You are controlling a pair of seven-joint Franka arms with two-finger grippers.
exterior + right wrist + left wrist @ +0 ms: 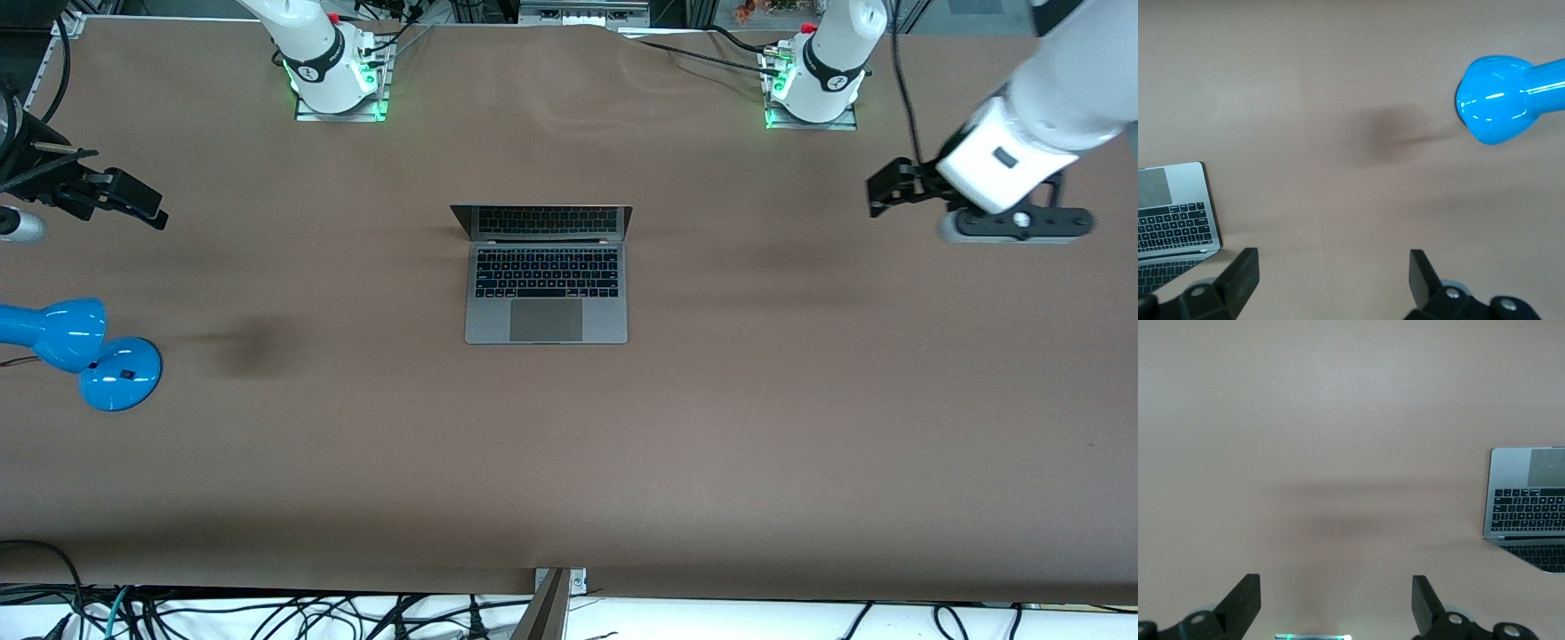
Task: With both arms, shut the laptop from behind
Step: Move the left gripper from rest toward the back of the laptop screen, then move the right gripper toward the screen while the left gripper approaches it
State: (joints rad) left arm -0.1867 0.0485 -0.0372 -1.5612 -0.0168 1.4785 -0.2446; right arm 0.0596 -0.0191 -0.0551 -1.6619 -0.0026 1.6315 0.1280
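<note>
**Laptop open at mid-worktop; both end effectors released and well apart from it.**

The laptop (546, 283) sits on the worktop (622, 444), lid raised and keyboard exposed, between the two end effectors and well apart from each. The left end effector (889, 188) hovers over bare worktop toward the left arm's end, fingers (1243, 603) spread and holding nothing. The right end effector (116, 200) hovers over the right arm's end of the worktop, to one side of the blue desk lamp (76, 351), fingers (1238, 277) likewise spread and empty. Probable hazards: unequal arrival at the lid's back would push one corner first and twist or slide the laptop; contact too low on the lid would shove the base instead of folding the hinge; the right arm's sweep could clip the lamp.
</note>
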